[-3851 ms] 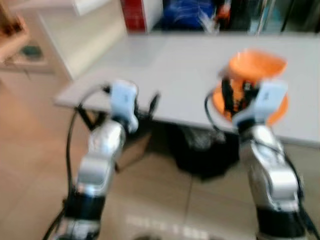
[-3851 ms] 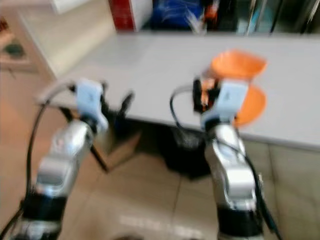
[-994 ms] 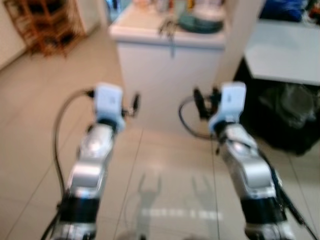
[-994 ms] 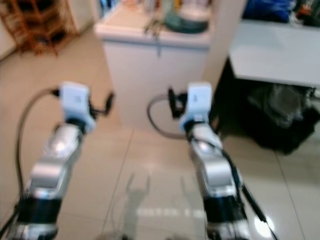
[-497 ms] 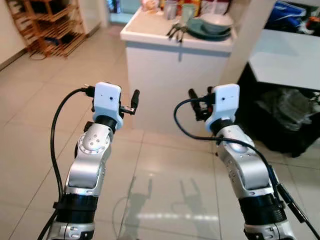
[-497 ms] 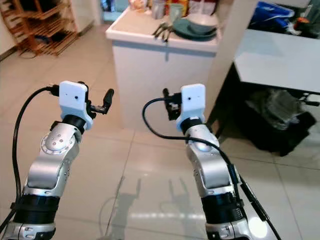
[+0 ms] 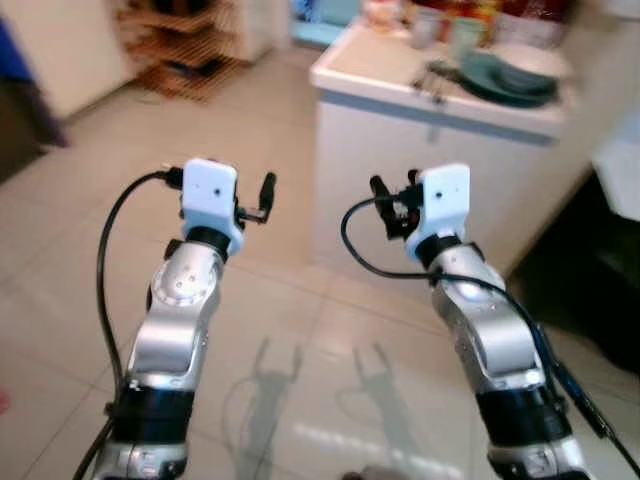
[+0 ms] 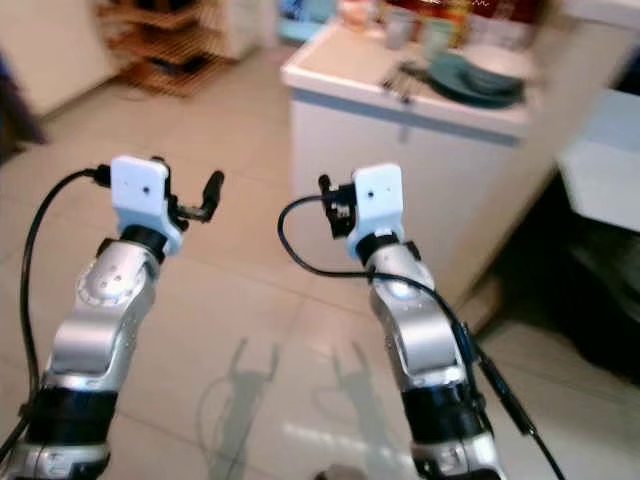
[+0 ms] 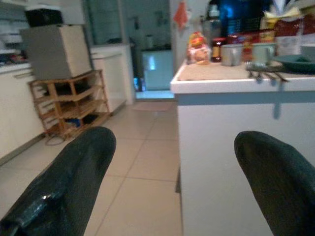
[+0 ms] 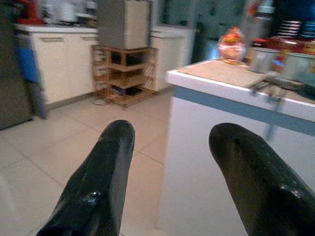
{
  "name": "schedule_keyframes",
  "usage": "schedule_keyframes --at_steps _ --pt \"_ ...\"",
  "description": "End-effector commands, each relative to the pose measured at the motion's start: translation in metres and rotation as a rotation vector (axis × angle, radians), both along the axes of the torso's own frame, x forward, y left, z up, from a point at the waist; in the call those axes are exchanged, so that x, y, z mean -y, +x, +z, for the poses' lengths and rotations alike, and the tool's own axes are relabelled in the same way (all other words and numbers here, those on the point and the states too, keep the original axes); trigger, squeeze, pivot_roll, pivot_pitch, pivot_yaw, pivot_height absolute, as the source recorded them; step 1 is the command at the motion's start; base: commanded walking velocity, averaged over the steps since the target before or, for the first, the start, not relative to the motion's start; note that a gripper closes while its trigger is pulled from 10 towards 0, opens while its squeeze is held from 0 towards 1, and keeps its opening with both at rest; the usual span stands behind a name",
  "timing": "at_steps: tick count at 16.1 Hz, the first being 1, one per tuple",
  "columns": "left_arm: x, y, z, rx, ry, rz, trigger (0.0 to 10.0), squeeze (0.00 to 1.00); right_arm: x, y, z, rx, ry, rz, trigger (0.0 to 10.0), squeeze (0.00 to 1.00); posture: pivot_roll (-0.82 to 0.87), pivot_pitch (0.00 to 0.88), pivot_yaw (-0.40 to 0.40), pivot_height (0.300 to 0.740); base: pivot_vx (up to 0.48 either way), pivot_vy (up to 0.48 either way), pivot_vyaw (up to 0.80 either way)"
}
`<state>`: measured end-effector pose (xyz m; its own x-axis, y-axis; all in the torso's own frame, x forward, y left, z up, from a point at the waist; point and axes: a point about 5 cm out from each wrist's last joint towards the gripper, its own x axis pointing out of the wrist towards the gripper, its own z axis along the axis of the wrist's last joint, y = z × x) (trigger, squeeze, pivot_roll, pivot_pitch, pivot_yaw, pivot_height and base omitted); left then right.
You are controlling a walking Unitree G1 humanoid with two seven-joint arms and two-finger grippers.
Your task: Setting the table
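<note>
Teal plates [image 7: 505, 82] w/ a pale bowl [image 7: 535, 58] stacked on top sit on white counter [image 7: 400, 72], far side. Cutlery [image 9: 263, 70] lies flat just beside the plates, handles reaching the counter edge. Two mugs [image 9: 243, 53] upright behind it.

Head cameras look forward and down over both raised arms at the tiled floor [image 7: 90, 260], the white surface [image 7: 440, 95] ahead. Each wrist camera looks level along its own fingers [image 9: 74, 172] toward that same surface's near corner [image 10: 172, 76], with the wooden shelf [image 10: 125, 73] beyond.
</note>
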<state>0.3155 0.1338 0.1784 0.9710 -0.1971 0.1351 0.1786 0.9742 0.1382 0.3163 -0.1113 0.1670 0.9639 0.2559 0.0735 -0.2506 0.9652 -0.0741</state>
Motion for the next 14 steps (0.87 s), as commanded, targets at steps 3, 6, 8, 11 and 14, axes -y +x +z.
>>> schedule_keyframes --at_steps 3,6,8,11,14 --pt "-0.0053 0.0002 0.0028 0.009 0.010 0.003 10.0 0.00 -0.0029 0.0021 0.0062 0.021 0.000 0.007 10.0 0.00 0.00 0.000 -0.036 0.740 0.394 0.000 0.80" --pt "-0.0045 0.0003 0.0027 0.008 0.008 -0.002 10.0 0.00 -0.0018 0.0032 0.0059 -0.001 0.071 0.002 10.0 0.00 0.00 0.000 -0.038 0.740 0.393 0.000 0.14" --pt "-0.0043 0.0004 0.0026 0.007 0.007 -0.004 10.0 0.00 -0.0015 0.0035 0.0061 -0.002 0.071 0.004 10.0 0.00 0.00 0.000 -0.038 0.740 0.390 0.000 -0.80" --pt "-0.0042 0.0005 0.0030 0.007 0.005 -0.007 10.0 0.00 -0.0022 0.0036 0.0062 -0.002 0.072 0.006 10.0 0.00 0.00 0.000 -0.037 0.740 0.391 0.000 -0.80" --pt "-0.0039 0.0009 0.0031 0.007 0.005 -0.010 10.0 0.00 -0.0022 0.0040 0.0066 -0.001 0.074 0.005 10.0 0.00 0.00 0.000 -0.036 0.740 0.394 0.000 -0.80"
